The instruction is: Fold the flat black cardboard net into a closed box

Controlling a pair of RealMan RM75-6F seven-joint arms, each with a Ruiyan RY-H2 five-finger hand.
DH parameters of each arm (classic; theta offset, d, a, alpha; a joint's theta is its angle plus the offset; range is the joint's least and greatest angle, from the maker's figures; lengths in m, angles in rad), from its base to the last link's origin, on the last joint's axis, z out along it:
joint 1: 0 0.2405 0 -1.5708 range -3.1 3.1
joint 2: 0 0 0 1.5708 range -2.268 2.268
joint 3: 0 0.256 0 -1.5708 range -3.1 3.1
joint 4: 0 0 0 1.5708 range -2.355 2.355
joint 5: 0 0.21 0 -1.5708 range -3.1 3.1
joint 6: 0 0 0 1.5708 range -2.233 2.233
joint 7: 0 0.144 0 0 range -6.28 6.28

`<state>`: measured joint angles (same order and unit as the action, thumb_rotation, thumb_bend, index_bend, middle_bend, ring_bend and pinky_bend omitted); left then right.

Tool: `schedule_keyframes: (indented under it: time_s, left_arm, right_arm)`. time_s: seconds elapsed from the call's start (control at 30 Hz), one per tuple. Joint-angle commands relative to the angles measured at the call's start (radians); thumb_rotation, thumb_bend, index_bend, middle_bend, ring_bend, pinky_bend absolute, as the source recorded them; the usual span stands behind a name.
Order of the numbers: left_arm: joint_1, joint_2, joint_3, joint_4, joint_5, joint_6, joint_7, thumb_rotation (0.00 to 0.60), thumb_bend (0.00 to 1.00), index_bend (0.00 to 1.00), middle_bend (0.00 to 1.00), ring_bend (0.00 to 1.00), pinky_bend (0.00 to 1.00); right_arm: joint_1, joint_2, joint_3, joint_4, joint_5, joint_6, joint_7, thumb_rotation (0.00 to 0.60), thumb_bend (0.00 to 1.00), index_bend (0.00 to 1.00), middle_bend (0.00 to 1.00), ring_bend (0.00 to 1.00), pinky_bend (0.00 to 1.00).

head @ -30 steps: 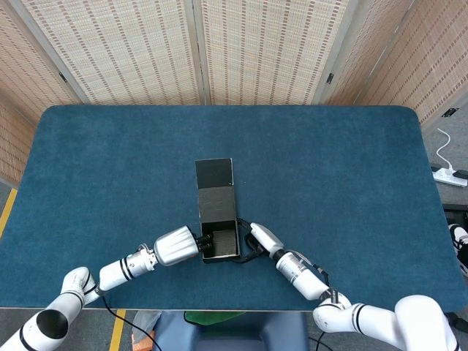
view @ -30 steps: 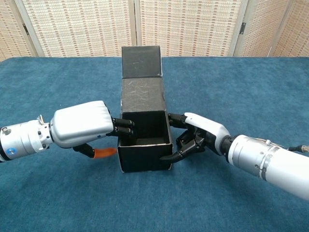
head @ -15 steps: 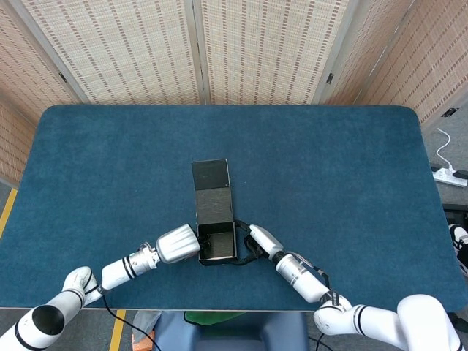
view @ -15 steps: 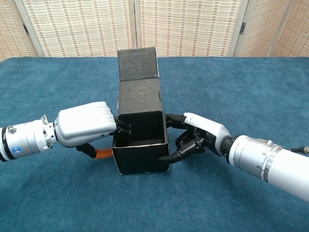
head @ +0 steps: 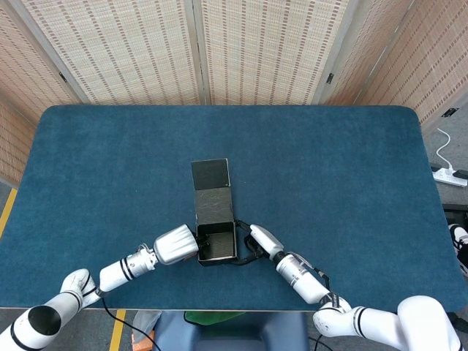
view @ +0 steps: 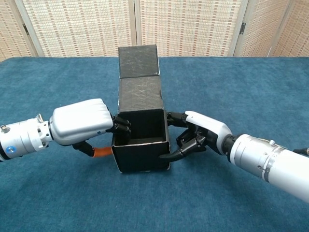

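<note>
A: Where is the box (view: 141, 145) right now?

B: On the blue table (head: 329, 183), near the front edge and a little left of centre. In the chest view its 4 walls stand upright and the top is open, so you look down into a dark hollow.

A: And the lid?

B: Not folded over. A long flap (view: 139, 77) runs away from the back wall toward the screens (head: 219, 51). In the head view it lies as 2 panels in a row behind the opening; in the chest view it looks tilted up, with a crease across it.

A: What is the left hand (view: 79, 124) doing?

B: It sits against the box's left wall. Its dark fingertips (view: 121, 126) hook over that wall's top edge and reach inside, so it grips the wall. An orange piece shows under the hand, against the box's left wall, near its top front corner.

A: The right hand (view: 200, 135)?

B: It is at the right wall. One finger lies along the upper edge at the back corner, and another curls down toward the front lower corner. They touch the wall from outside; whether it pinches or only presses, I cannot tell.

A: Anything else?

B: A white power strip (head: 453, 175) with its cable lies on the floor off the table's right end.
</note>
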<state>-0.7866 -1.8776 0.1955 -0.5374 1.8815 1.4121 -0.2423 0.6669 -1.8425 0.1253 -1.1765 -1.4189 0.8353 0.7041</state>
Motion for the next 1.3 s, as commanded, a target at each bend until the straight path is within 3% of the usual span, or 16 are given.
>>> schedule_keyframes:
  time_s: [0.03, 0.47, 0.63, 0.7, 0.77, 0.83, 0.93, 1.3]
  left_arm:
    - [-0.001, 0.025, -0.016, -0.043, -0.011, 0.018, 0.014, 0.6, 0.41, 0.39, 0.41, 0.86, 0.98]
    - [0.033, 0.146, -0.07, -0.222, -0.047, 0.126, 0.026, 0.6, 0.4, 0.18, 0.28, 0.84, 0.98]
    - [0.059, 0.193, -0.092, -0.277, -0.072, 0.158, -0.01, 0.6, 0.4, 0.16, 0.27, 0.84, 0.98]
    - [0.07, 0.215, -0.1, -0.324, -0.099, 0.142, -0.06, 0.6, 0.4, 0.16, 0.26, 0.83, 0.98]
    - [0.079, 0.237, -0.106, -0.375, -0.127, 0.117, -0.111, 0.6, 0.4, 0.14, 0.24, 0.83, 0.98]
    - [0.088, 0.269, -0.107, -0.44, -0.155, 0.082, -0.163, 0.6, 0.39, 0.09, 0.21, 0.82, 0.98]
    - [0.097, 0.313, -0.105, -0.523, -0.189, 0.028, -0.214, 0.6, 0.36, 0.03, 0.18, 0.8, 0.98]
    - [0.101, 0.393, -0.11, -0.687, -0.284, -0.164, -0.396, 0.6, 0.32, 0.0, 0.06, 0.74, 0.98]
  right_arm:
    - [-0.001, -0.002, 0.006, 0.0, 0.006, 0.007, -0.011, 0.6, 0.35, 0.35, 0.49, 0.83, 1.0]
    - [0.032, -0.032, 0.074, 0.041, 0.065, -0.008, -0.049, 0.6, 0.35, 0.35, 0.46, 0.83, 1.0]
    - [0.063, -0.076, 0.108, 0.107, 0.104, -0.041, -0.074, 0.6, 0.35, 0.32, 0.41, 0.83, 1.0]
    - [0.077, -0.094, 0.115, 0.128, 0.115, -0.058, -0.081, 0.6, 0.34, 0.26, 0.37, 0.82, 1.0]
    - [0.083, -0.102, 0.115, 0.133, 0.116, -0.069, -0.081, 0.6, 0.28, 0.12, 0.28, 0.8, 1.0]
    - [0.08, -0.104, 0.106, 0.132, 0.105, -0.057, -0.089, 0.6, 0.14, 0.01, 0.15, 0.76, 1.0]
    - [0.068, -0.091, 0.093, 0.109, 0.096, -0.044, -0.098, 0.6, 0.0, 0.0, 0.02, 0.7, 1.0]
    - [0.024, -0.042, 0.053, -0.006, 0.101, -0.02, -0.168, 0.6, 0.0, 0.0, 0.0, 0.64, 1.0]
